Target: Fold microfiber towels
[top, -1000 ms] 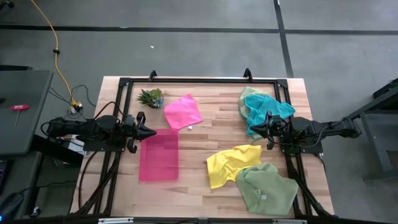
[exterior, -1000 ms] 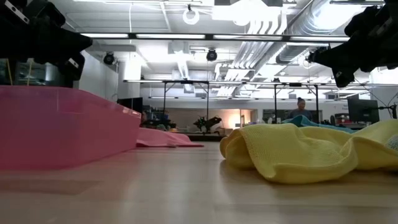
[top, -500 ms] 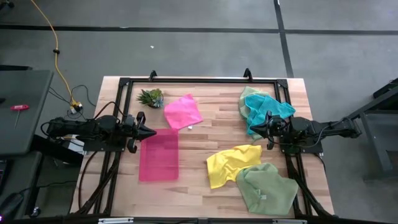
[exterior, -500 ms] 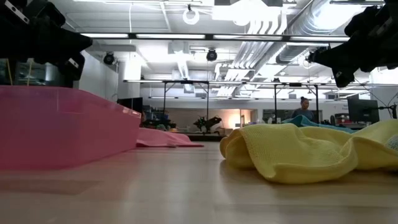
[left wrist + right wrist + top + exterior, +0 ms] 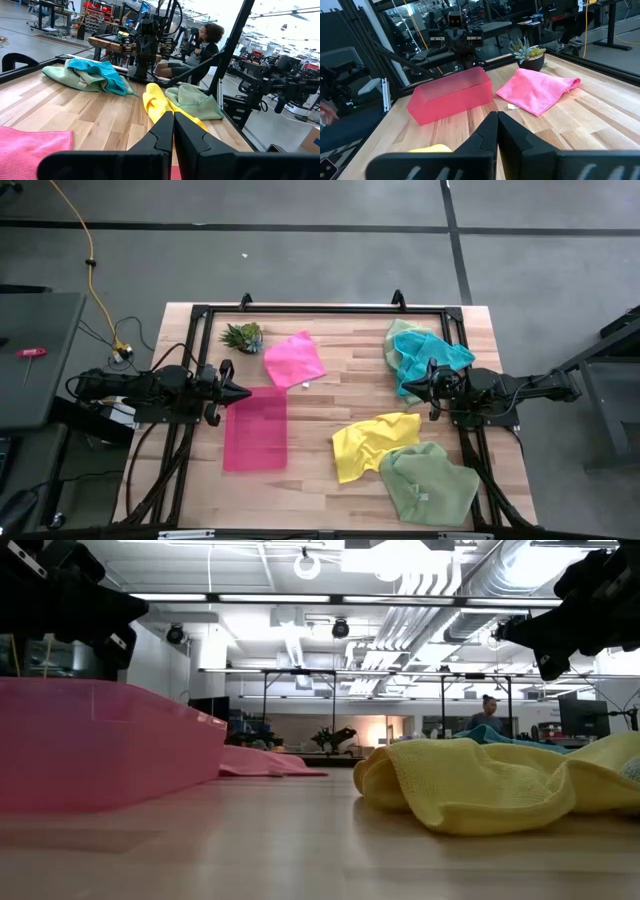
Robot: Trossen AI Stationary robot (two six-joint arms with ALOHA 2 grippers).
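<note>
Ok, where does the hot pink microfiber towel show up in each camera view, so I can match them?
High view: hot pink microfiber towel, upper middle, beside the small spiky green plant.
Low view: flat strip just right of the translucent pink rectangular tray.
Left wrist view: bottom left corner.
Right wrist view: centre right, in front of the plant.
Shared landmark: the pink tray.

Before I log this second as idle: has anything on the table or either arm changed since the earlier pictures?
Nothing visibly changed. The left gripper and the right gripper hover shut and empty at the table's sides; the pink towel, teal towel, yellow towel, both green towels and the pink tray lie where they were.
</note>
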